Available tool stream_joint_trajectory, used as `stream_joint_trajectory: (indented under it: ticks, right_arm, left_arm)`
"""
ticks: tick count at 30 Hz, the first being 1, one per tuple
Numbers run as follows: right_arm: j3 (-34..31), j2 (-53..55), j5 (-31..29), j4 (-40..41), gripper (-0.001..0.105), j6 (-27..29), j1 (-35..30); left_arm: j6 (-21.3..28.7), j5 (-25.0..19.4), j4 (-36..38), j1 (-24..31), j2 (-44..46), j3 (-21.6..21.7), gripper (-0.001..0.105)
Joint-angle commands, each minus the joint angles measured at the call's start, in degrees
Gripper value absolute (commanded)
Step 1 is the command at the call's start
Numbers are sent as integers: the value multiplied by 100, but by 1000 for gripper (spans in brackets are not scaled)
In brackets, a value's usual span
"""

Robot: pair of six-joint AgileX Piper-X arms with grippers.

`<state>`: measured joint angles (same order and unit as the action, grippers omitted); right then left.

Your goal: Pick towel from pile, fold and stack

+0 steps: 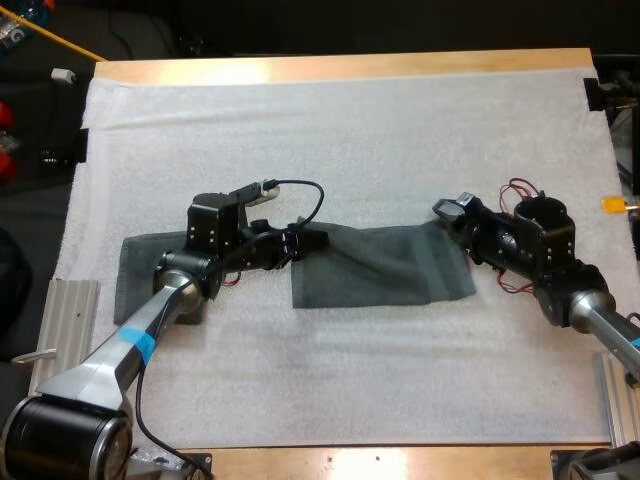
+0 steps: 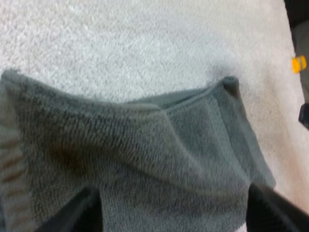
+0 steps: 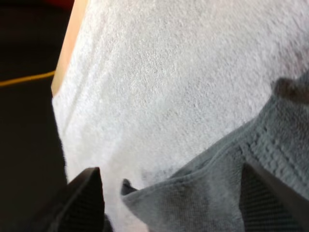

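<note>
Left gripper (image 1: 305,245) sits on the far long edge of the towel (image 1: 385,265), at the left corner. Its fingers (image 2: 79,212) stand wide apart with cloth filling the gap, and we see no pinch. The right gripper (image 1: 447,214) sits at the towel's far right corner. Its fingers (image 3: 87,198) are likewise spread wide, straddling the hem, which rises slightly off the mat (image 1: 350,130).

The towel lies across the middle of the mat, long axis parallel to the mat's near edge, right end closer to the mat's right edge than the left end is to the left edge.

We judge the step in hand to be the release that follows a fold. Both grippers share one long edge, and the towel's body extends from them toward the near edge — with the fingers already open to let it go. Another towel lies under the left arm, with no gripper at it.
</note>
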<state>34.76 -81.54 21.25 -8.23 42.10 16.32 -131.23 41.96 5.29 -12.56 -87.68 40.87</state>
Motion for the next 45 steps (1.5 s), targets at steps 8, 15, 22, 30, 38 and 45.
stream_joint_trajectory:
  ticks: [8, 15, 22, 30, 38, 45]
  right_arm:
    - [42, 555, -397, 885, 59, 1334, -13]
    - [42, 1182, -675, 2187, 59, 2321, -13]
    - [204, 1842, -946, 3487, 59, 3084, -13]
    - [875, 2213, -1289, 5019, 59, 4018, -13]
    - [1494, 2221, -1289, 5777, 59, 4214, -13]
    - [1526, 2184, -1351, 5848, 59, 4346, -13]
  left_arm:
    - [243, -104, 456, 10, 410, 42, 61]
    - [896, -560, 1465, 10, 1262, 42, 61]
    - [1475, -968, 2726, 10, 2171, 42, 61]
    - [1755, -1040, 3757, 10, 3306, 42, 61]
    - [1797, -1040, 4720, 10, 4548, 42, 61]
    - [1797, -1040, 5497, 10, 5479, 42, 61]
